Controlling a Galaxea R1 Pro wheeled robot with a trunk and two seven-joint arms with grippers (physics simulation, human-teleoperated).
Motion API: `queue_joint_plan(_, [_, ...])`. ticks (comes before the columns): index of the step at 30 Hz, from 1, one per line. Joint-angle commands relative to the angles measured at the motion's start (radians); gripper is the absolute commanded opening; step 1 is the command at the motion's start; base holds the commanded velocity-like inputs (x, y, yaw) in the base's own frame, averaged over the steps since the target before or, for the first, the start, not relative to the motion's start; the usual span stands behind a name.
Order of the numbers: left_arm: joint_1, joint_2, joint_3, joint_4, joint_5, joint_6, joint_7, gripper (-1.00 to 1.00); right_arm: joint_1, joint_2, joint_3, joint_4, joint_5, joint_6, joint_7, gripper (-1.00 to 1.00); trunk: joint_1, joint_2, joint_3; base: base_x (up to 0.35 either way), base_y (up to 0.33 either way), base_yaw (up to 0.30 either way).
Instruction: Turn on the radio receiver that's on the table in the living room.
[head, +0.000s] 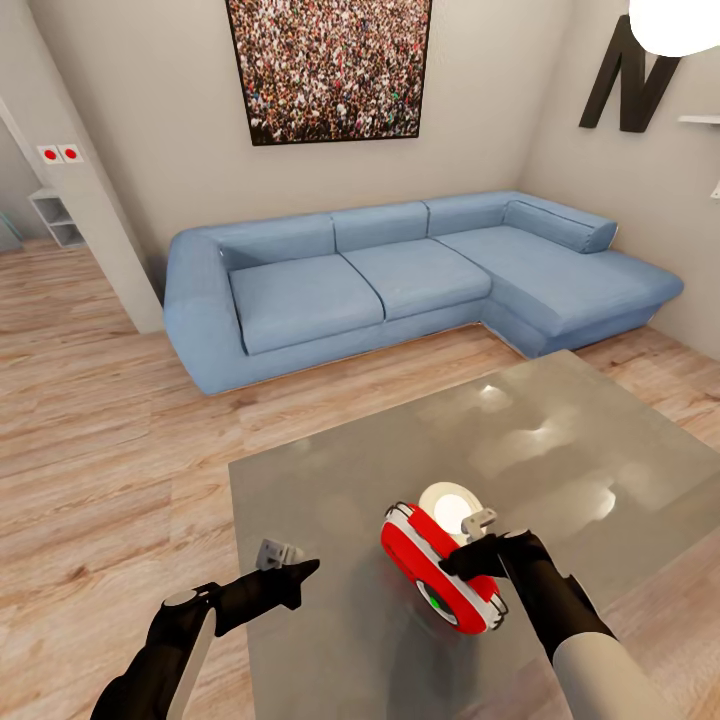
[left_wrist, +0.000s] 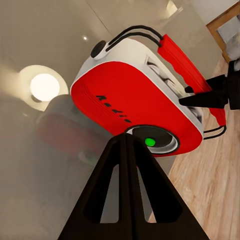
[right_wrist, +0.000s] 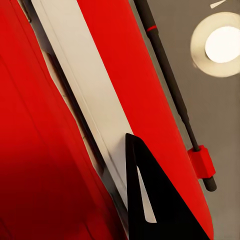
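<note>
The red radio receiver (head: 430, 560) with white trim is held tilted above the glossy grey table (head: 570, 450), near its front. Its green-centred dial (left_wrist: 149, 141) faces my left gripper (head: 308, 570), which is shut and points at the radio from a short distance. My right gripper (head: 450, 567) is closed around the radio's red handle. Up close, the right fingers straddle the thick red handle above the white trim (right_wrist: 85, 85). The left fingers (left_wrist: 127, 200) aim at the dial without touching it.
A blue L-shaped sofa (head: 400, 270) stands beyond the table on the light wood floor (head: 90, 440), under a framed crowd photo (head: 330, 65). A white pendant lamp (head: 675, 20) hangs at the upper right, near a dark letter N (head: 625, 85) on the wall.
</note>
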Motion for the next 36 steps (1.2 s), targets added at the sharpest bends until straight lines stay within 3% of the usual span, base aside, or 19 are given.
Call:
queue_joint_plan(1, [0.000,0.000,0.000,0.000,0.000,0.000,0.000,-1.00,0.001,0.000,-0.001,0.020,0.006,-0.030,-0.002,-1.00,0.000,0.000,0.000,0.000,0.000,0.000])
queue_joint_plan(36, [0.000,0.001,0.000,0.000,0.001,0.001,0.000,-1.00,0.001,-0.002,0.000,0.020,0.005,-0.028,0.001,-1.00,0.000,0.000,0.000,0.000,0.000,0.000])
